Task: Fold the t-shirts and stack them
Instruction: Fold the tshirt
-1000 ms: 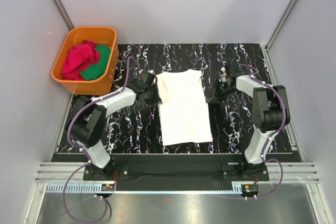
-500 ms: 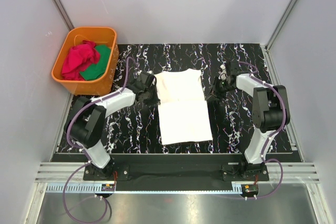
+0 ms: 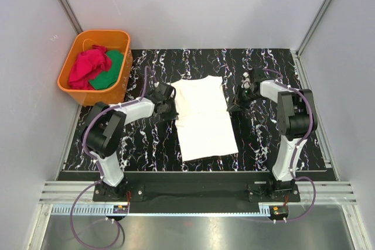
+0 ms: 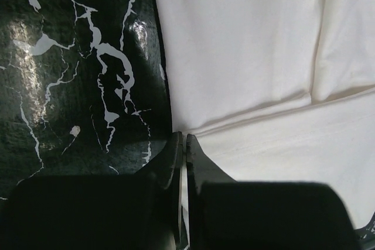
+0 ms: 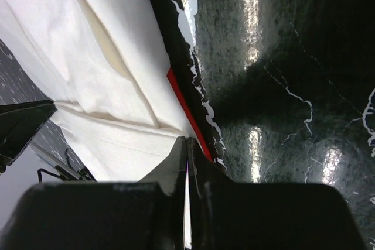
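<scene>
Right of the orange tub (image 3: 124, 57), the cream t-shirt (image 3: 205, 118) lies on the table (image 3: 193, 62) as a long, narrow strip. The left gripper (image 3: 173, 112) and right gripper (image 3: 234, 108) are clenched at its opposite edges; both have caught cloth. Cross-folding and stacking appear undone, and the red t-shirt (image 3: 88, 67) sits heaped inside the tub.

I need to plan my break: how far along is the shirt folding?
Done: the cream-white cloth t-shirt lies on the black marbled table as a narrow rectangle. In hand: the left claw and right claw are shut on its side edges midway along. Remaining: folding it shorter, then the crumpled red cloth and green cloth in the orange plastic tub; no stack yet.
</scene>
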Action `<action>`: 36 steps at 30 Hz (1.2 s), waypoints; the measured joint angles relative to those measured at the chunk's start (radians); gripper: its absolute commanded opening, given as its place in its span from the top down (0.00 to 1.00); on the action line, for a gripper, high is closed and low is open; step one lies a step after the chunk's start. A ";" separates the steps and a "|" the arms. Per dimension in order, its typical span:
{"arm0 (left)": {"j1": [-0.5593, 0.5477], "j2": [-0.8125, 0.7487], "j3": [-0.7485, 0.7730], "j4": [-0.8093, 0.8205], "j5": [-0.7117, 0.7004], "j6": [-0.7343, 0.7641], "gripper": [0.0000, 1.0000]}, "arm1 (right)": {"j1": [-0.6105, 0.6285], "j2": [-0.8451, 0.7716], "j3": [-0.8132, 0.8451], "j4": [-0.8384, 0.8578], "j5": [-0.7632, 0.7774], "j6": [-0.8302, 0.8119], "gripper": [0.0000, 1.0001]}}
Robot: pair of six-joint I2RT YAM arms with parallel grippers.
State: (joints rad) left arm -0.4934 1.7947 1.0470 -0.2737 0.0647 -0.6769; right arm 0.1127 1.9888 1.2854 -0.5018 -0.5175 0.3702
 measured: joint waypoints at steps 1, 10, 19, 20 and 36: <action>0.000 0.002 0.003 0.002 -0.001 0.000 1.00 | 0.000 0.008 0.003 0.000 0.000 0.000 1.00; 0.001 0.004 0.019 -0.009 -0.039 0.022 0.47 | 0.000 0.056 0.069 -0.039 0.032 -0.009 0.73; -0.077 -0.264 -0.029 -0.057 -0.121 0.045 0.54 | 0.060 -0.159 0.010 -0.132 0.194 -0.023 0.55; -0.092 -0.290 -0.046 -0.035 -0.112 0.042 0.62 | 0.082 -0.206 -0.015 -0.129 0.192 -0.018 0.55; -0.268 -0.158 -0.319 0.330 0.096 -0.151 0.78 | 0.253 -0.341 -0.516 0.068 -0.060 0.076 0.87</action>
State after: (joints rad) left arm -0.7612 1.6367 0.7280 0.0563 0.1604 -0.8284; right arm 0.3660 1.6478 0.7692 -0.4343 -0.5770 0.4465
